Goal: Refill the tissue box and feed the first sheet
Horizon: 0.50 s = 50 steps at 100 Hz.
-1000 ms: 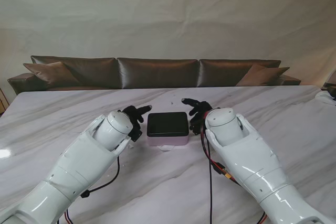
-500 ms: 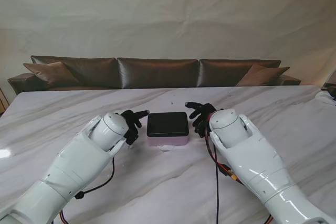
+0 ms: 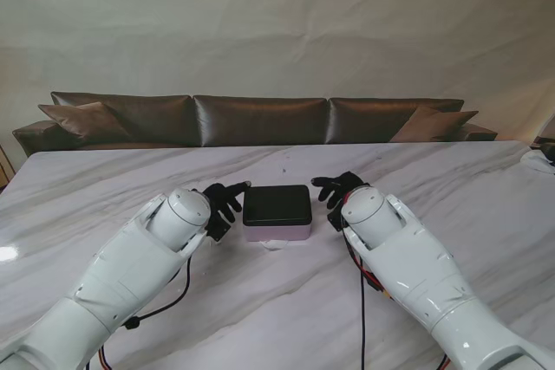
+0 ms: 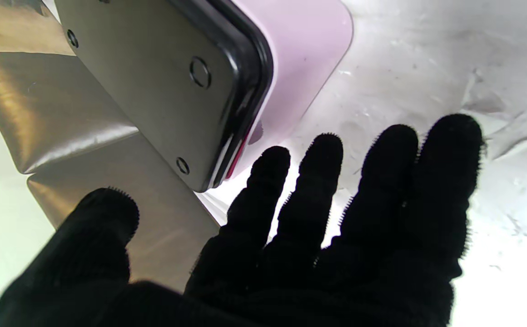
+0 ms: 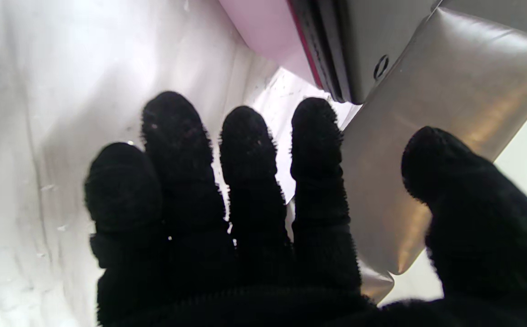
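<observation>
Stand view: tissue box (image 3: 277,211) between left hand (image 3: 222,205) and right hand (image 3: 338,190).

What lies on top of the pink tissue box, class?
A dark flat lid with rounded corners covers the pink tissue box. Its wrist-view surface shows small round marks. The lid hides the inside, so any tissues cannot be seen.
</observation>
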Each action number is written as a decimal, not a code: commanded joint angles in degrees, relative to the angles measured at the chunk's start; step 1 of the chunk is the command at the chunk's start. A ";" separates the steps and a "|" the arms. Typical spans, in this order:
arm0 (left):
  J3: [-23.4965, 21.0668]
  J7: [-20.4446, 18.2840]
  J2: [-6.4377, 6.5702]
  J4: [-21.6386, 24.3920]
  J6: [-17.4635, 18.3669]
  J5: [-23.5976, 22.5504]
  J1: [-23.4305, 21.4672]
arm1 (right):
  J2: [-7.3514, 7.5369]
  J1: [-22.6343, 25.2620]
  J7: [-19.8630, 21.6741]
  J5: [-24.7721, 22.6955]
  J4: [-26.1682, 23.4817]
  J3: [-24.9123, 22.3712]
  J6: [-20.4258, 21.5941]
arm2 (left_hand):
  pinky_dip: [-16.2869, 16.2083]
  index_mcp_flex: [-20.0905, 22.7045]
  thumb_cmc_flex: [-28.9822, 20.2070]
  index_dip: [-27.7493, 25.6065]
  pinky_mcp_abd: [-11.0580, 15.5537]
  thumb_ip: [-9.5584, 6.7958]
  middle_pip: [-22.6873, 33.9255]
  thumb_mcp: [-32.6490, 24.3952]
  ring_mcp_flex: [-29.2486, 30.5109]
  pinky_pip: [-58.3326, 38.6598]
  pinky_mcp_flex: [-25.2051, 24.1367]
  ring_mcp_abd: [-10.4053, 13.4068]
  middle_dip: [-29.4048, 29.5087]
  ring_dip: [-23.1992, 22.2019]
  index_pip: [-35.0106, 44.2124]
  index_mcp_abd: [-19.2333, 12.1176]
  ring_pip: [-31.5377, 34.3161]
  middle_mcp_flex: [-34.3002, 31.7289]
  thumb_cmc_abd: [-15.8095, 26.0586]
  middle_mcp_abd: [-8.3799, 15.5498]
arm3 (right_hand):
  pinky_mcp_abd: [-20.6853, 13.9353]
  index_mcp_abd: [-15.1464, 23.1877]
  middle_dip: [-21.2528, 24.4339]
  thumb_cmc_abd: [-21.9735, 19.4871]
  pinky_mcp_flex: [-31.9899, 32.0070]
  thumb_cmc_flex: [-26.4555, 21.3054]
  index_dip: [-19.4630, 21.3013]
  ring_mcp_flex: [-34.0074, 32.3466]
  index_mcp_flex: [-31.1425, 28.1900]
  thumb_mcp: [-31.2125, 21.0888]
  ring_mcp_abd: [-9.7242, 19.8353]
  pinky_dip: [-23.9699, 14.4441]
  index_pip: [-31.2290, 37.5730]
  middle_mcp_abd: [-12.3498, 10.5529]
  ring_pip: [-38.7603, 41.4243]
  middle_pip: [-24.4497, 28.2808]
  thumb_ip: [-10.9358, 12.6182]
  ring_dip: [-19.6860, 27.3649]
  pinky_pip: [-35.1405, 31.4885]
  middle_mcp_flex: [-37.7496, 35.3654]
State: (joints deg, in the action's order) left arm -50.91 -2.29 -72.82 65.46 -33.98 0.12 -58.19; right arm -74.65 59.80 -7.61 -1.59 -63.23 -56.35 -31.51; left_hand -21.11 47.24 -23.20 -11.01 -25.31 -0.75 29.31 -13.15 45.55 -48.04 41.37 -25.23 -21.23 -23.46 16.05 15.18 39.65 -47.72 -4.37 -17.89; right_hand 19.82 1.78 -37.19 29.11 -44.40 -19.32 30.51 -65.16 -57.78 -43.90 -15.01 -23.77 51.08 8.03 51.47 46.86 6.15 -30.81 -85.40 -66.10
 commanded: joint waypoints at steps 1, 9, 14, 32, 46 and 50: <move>0.15 -0.49 -0.64 -0.58 0.47 0.14 0.41 | -0.33 -0.68 1.03 -0.17 0.30 0.21 0.25 | -1.58 -0.88 1.47 -1.16 3.73 -1.59 1.11 1.81 -0.93 -27.21 -1.23 -0.81 -0.45 -0.42 1.22 -2.30 0.47 0.13 2.18 1.20 | -4.02 3.83 -1.63 1.37 -0.76 -0.39 -0.25 -2.93 -1.75 -0.26 0.22 -1.28 1.62 -2.69 2.93 1.75 -1.55 -0.89 -3.48 -1.99; 0.46 -0.50 -0.80 -1.15 0.77 0.33 0.82 | -0.34 -1.41 1.64 -0.05 1.43 0.68 0.70 | -1.93 -1.01 1.49 -1.29 3.72 -1.59 1.18 2.17 -1.04 -27.16 -1.52 -0.82 -0.48 -0.46 1.46 -2.53 0.52 0.12 2.36 1.09 | -4.08 3.89 -1.81 1.29 -0.49 -0.21 -0.47 -2.51 -1.53 -0.36 0.33 -1.27 1.53 -2.74 2.84 1.68 -1.56 -0.90 -3.35 -1.68; 0.64 -0.47 -0.92 -1.68 1.08 0.40 1.11 | -0.34 -1.79 2.09 0.03 2.12 0.97 1.10 | -2.22 -1.03 1.45 -1.38 3.76 -1.61 1.29 2.42 -1.01 -27.23 -1.56 -0.90 -0.54 -0.51 1.64 -2.47 0.61 0.20 2.47 1.35 | -4.11 3.98 -1.90 1.11 -0.32 -0.13 -0.61 -2.45 -1.54 -0.38 0.33 -1.26 1.47 -2.75 2.83 1.65 -1.57 -0.92 -3.25 -1.58; 0.80 0.51 -1.63 -3.87 2.63 0.97 1.81 | -0.72 -2.47 2.18 0.66 4.06 1.62 2.40 | -2.85 -1.65 1.30 -1.50 3.91 -1.65 2.13 3.07 -0.89 -27.25 -1.95 -0.77 -0.96 -0.70 1.78 -2.81 1.00 0.10 2.65 2.89 | -4.04 4.86 -2.39 0.59 -0.24 -1.35 -1.28 -2.34 -2.45 -0.27 0.33 -1.31 1.66 -2.87 2.79 1.87 -1.84 -0.97 -3.16 -1.66; 0.88 1.40 -2.16 -5.27 3.66 1.40 2.21 | -0.95 -2.89 2.36 1.12 5.09 2.09 3.01 | -3.37 -1.79 1.23 -1.59 3.80 -1.70 2.68 3.51 -0.63 -27.57 -1.79 -0.82 -1.24 -0.87 1.94 -2.64 1.44 0.05 2.83 2.80 | -4.04 5.22 -2.75 1.01 -0.24 -2.85 -2.08 -2.29 -2.41 -0.02 0.50 -1.36 2.26 -2.98 2.89 1.98 -2.60 -1.06 -3.14 -1.75; 0.95 1.45 -2.24 -5.49 3.82 1.50 2.30 | -0.98 -2.99 2.46 1.19 5.30 2.25 3.21 | -3.49 -1.84 1.28 -1.62 3.93 -1.71 2.80 3.71 -0.54 -27.60 -1.67 -0.86 -1.29 -0.92 1.98 -2.57 1.56 0.01 2.91 2.78 | -4.04 5.33 -2.79 1.03 -0.24 -2.99 -2.20 -2.28 -2.35 -0.03 0.54 -1.37 2.35 -3.00 2.90 1.99 -2.68 -1.08 -3.13 -1.78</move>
State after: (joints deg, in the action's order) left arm -50.10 -0.02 -74.66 60.16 -30.41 1.43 -56.12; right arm -75.31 57.00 -6.20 -0.49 -58.27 -54.32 -28.70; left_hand -23.25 46.33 -23.20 -11.70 -25.30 -0.75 29.99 -11.77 45.50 -48.04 40.60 -25.11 -21.80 -23.63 17.33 14.47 39.68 -47.72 -3.80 -16.59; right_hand 19.63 3.69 -38.61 29.11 -44.40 -21.40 28.83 -65.16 -58.46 -43.97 -14.88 -23.90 51.84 7.54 51.82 46.94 5.48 -30.97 -85.52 -66.12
